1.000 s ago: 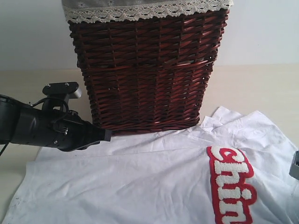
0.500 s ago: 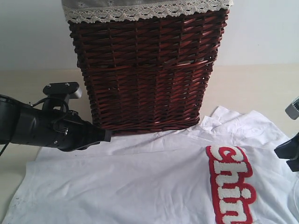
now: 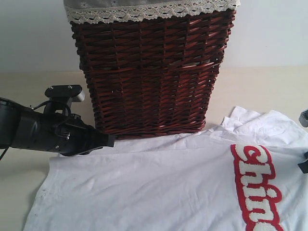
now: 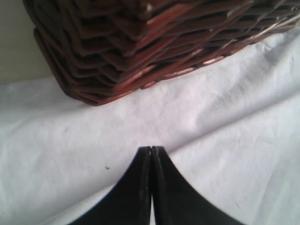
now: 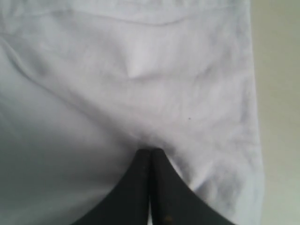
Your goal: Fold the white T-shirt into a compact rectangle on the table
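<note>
Loosely spread, the white T-shirt (image 3: 159, 187) lies on the counter (image 3: 269, 86) before a wicker basket (image 3: 149, 72), toward the near edge; left hand (image 4: 151, 149) pressed together, empty, over it, right hand (image 5: 150, 151) pressing on its fabric.

A dark red-brown wicker basket (image 3: 149, 72) stands upright near the far edge of the table (image 3: 262, 89). A grey, lace-trimmed cloth liner (image 3: 149, 12) covers its rim.

The white T-shirt (image 3: 159, 187) lies spread on the table (image 3: 260, 86), just before the basket (image 3: 149, 72).
</note>
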### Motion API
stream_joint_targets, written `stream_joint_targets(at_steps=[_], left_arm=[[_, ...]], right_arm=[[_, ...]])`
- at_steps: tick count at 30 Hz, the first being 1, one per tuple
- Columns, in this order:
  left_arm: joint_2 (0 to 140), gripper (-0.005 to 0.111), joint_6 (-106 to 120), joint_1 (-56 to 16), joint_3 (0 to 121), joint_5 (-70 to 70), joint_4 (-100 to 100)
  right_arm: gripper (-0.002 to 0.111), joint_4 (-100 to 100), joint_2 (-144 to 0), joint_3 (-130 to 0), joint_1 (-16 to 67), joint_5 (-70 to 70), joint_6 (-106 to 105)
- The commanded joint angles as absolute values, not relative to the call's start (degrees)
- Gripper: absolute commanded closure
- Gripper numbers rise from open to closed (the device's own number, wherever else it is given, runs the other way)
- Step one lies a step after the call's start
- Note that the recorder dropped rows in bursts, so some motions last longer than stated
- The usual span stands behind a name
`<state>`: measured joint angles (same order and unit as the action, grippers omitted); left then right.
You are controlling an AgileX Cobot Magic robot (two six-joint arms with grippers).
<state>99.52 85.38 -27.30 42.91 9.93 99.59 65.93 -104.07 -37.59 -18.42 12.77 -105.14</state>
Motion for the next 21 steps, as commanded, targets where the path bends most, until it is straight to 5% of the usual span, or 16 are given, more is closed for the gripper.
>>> stream_joint_targets(at_steps=[1,6,14,21], left_arm=[[99.57,0.107,85.72,-27.57,42.84,9.9,99.95],[99.57,0.107,88.76,-27.57,42.84,10.99,99.95],[99.57,0.107,96.01,-27.45,43.73,9.55,99.95],[93.96,0.107,103.63,-27.34,53.77,5.5,99.95]], right_arm=[[0.108,63.97,-105.43,-36.92,-18.66,8.64,-104.79],[0.106,63.97,-105.3,-36.92,-18.66,12.55,-104.91],[0.08,63.97,-105.12,-37.02,-18.66,21.65,-107.37],[0.075,63.88,-97.08,-38.86,-18.66,24.62,-108.29]])
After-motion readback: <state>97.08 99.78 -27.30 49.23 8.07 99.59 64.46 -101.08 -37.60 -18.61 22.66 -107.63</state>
